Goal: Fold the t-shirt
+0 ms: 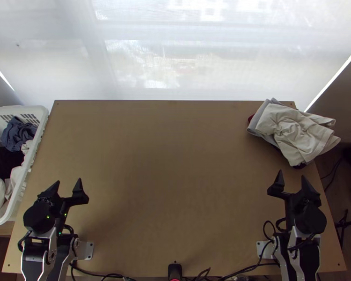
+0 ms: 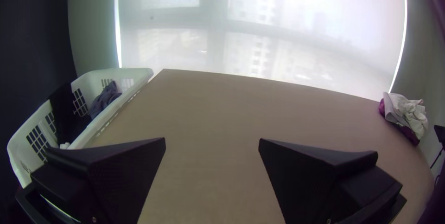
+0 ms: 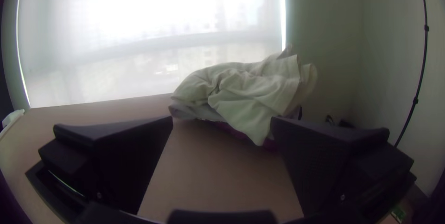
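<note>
Over the table's lower left in the top view, my left gripper (image 1: 69, 186) stands open with nothing between its fingers; in its wrist view the left gripper (image 2: 212, 145) shows bare table between the fingers. My right gripper (image 1: 291, 179), at the lower right, is also open and empty, as the right gripper (image 3: 221, 124) shows in its own view. Beyond it, at the table's far right corner, a cream cloth (image 1: 288, 129) lies bunched on a pile with grey and dark red cloth beneath. Which piece is the t-shirt I cannot tell.
The wooden table (image 1: 171, 178) spreads between the arms. A white basket (image 1: 40, 122) holding blue, black and white clothes (image 1: 17, 133) stands along the left edge. Cables (image 1: 250, 268) run along the near edge, and a thin black stand (image 3: 419, 85) rises at the right.
</note>
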